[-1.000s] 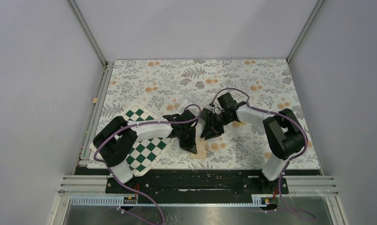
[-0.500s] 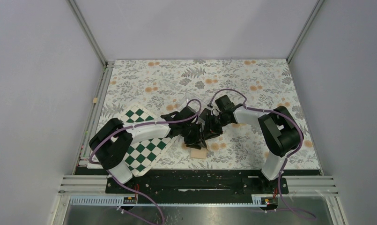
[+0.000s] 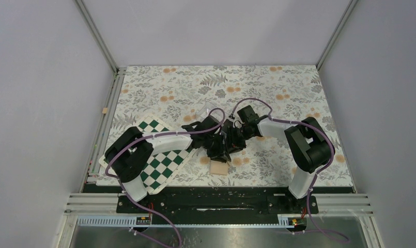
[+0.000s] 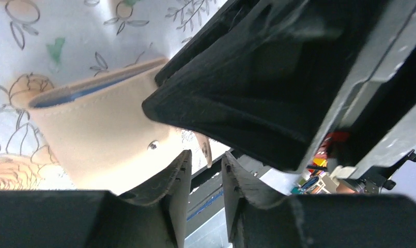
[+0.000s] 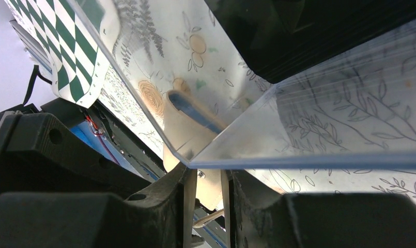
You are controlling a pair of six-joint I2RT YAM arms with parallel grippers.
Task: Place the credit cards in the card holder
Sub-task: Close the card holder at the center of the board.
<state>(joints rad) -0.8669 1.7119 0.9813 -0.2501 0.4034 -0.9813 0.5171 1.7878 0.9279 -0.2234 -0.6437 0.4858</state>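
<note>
Left gripper shifted off blue-lined card holder, jaws apart, right gripper state unclear

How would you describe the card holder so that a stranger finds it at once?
On the floral table cover, look towards the near edge, just right of the green-and-white chequered board. The card holder sits there: a small tan wallet with light blue lining, the only plain beige thing around.

Counter: floral-print cover | green-and-white chequered board: lying flat, near-left corner | clear plastic box: mid-counter, right of the board
</note>
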